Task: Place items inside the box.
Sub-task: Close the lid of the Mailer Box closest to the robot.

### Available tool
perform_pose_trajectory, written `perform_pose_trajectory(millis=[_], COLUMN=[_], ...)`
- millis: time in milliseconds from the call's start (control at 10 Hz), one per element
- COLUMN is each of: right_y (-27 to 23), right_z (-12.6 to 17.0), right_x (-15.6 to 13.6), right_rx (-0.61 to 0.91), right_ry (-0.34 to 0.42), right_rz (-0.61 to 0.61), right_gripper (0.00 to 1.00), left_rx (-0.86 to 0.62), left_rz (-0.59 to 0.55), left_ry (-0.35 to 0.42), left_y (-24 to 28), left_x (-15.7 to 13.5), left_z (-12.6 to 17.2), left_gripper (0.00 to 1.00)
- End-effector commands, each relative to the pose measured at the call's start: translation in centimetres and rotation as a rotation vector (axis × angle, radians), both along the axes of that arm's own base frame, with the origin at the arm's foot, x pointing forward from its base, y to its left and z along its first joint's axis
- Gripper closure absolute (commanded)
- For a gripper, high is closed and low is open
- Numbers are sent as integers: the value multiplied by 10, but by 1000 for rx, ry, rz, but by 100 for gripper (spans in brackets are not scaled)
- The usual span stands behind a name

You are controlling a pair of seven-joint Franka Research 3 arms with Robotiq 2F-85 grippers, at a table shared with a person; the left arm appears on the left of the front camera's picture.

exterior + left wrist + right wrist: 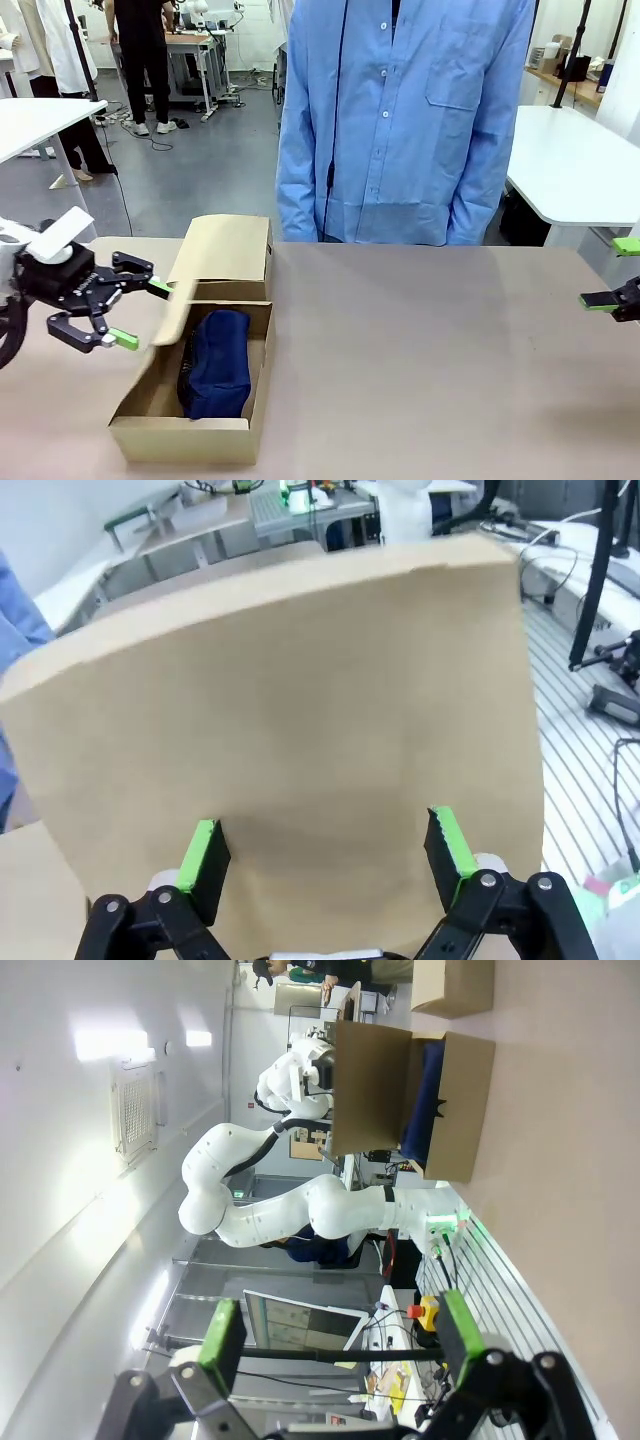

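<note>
Front cam first: my left gripper (pixel 128 312) is sitting at the left side of the cardboard box (pixel 190 435), fingers spread wide apart, nothing between them. One green pad is right up against the box's raised side flap (pixel 178 305), which tilts inward away from the gripper and basically stands between it and the inside of the box. The navy blue pouch (pixel 215 362) is lying inside the box, lengthwise, taking up most of the floor. Another box (pixel 226 250), closed, stands at the far end. A person in a light blue shirt (pixel 405 110) stands at the far edge of the table (pixel 430 350), right behind the box's far corner. My right gripper (pixel 612 300) is way over at the right edge, well apart from the box, only partly in frame, with green pads peeking in.

Left wrist cam: the brown flap (pixel 290 720) is right in front of the lens, blocking the box's insides. Both fingers (pixel 200 865) are apart and nothing is between them.

Right wrist cam: view is rolled sideways. Fingers (pixel 225 1335) wide apart, empty. Far off I can see the box (pixel 455 1110) with the pouch (pixel 425 1100) poking dark blue out of it, and the left arm (pixel 290 1200) beside the upright flap.
</note>
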State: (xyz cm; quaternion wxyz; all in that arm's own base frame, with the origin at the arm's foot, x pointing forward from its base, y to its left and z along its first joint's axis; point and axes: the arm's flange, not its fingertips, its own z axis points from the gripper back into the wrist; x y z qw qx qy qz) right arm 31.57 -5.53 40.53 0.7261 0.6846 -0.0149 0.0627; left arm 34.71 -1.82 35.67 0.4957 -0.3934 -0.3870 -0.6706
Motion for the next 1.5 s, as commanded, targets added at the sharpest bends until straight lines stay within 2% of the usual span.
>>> perform_pose_trajectory(millis=[0,200,500,600,800,1000,1200,1400], right_y=[-3,-3,-3,-3,-3,-3,-3,-3], right_z=[5,5,5,5,5,5,5,5], right_x=[-1,-1,-1,-1,-1,-1,-1,-1], right_rx=[-4,-4,-4,-4,-4,-4,-4,-4], right_ry=[14,14,14,14,14,14,14,14], right_rz=[10,10,10,10,10,10,10,10], right_gripper=[0,0,0,0,0,0,0,0], left_rx=[25,77,89,105,47,-70,-183,-232], left_rz=[-12,-11,80,79,92,106,136,218], left_ry=[90,77,63,60,60,197,525,807], left_y=[-43,-61,-74,-73,-62,-28,28,85], left_x=[-76,-84,-78,-77,-74,-68,-60,-44], left_z=[-35,-56,-72,-73,-58,-22,18,36], left_gripper=[0,0,0,0,0,0,0,0])
